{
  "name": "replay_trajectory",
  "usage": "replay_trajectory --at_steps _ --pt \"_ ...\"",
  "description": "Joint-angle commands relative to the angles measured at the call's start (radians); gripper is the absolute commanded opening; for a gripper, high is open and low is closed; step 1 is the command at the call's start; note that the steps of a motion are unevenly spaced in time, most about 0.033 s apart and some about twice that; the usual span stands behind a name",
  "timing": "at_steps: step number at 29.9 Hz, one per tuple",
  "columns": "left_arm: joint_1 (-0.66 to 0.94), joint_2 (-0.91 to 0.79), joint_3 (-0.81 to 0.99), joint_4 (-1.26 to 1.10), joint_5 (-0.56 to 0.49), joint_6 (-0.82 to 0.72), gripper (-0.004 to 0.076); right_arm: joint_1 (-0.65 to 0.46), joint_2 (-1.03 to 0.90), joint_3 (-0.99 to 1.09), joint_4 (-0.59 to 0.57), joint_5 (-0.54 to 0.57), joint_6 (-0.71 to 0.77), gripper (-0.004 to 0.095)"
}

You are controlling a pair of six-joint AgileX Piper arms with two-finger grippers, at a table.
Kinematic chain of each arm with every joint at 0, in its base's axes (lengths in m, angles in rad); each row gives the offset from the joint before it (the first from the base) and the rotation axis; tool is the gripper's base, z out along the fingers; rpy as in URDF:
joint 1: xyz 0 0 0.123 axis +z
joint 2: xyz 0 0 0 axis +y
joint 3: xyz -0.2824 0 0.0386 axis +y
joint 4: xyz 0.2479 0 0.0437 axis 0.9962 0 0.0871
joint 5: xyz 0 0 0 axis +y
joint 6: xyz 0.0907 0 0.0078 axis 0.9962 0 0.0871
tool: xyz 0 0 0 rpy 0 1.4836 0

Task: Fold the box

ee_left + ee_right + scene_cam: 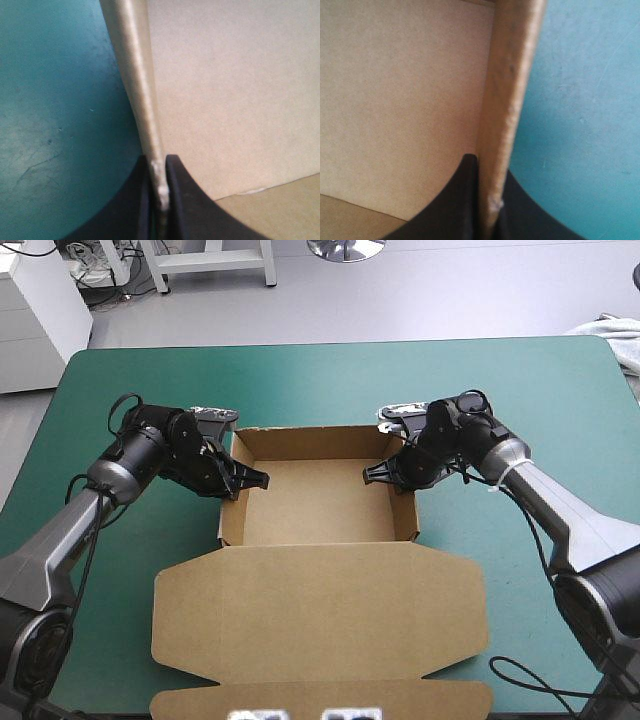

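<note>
The brown box (320,505) stands as an open tray in the middle of the table, its lid (320,615) lying flat toward the near edge. My left gripper (245,480) is shut on the tray's left wall, and my right gripper (385,472) is shut on the right wall. In the left wrist view the wall's top edge (142,100) runs away from between the black fingers (177,200) of my left gripper (160,192), with the tray's inside on one side. The right wrist view shows the right wall (507,100) pinched by my right gripper (487,200) the same way.
The teal-green cover (320,380) lies bare beyond the tray and on both sides of it. A pale cloth (620,340) hangs at the table's far right corner. The lid's front flap (320,695) reaches the near edge.
</note>
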Motion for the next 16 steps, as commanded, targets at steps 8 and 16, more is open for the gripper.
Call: replay_trajectory --at_steps 8,16 --pt "-0.028 0.037 -0.028 -0.020 -0.072 0.016 -0.0009 0.013 -0.001 -0.022 0.058 -0.027 -0.053 -0.0014" --pt "-0.028 0.037 -0.028 -0.020 -0.073 0.030 0.0076 0.013 -0.001 -0.024 -0.012 -0.003 0.047 0.0216"
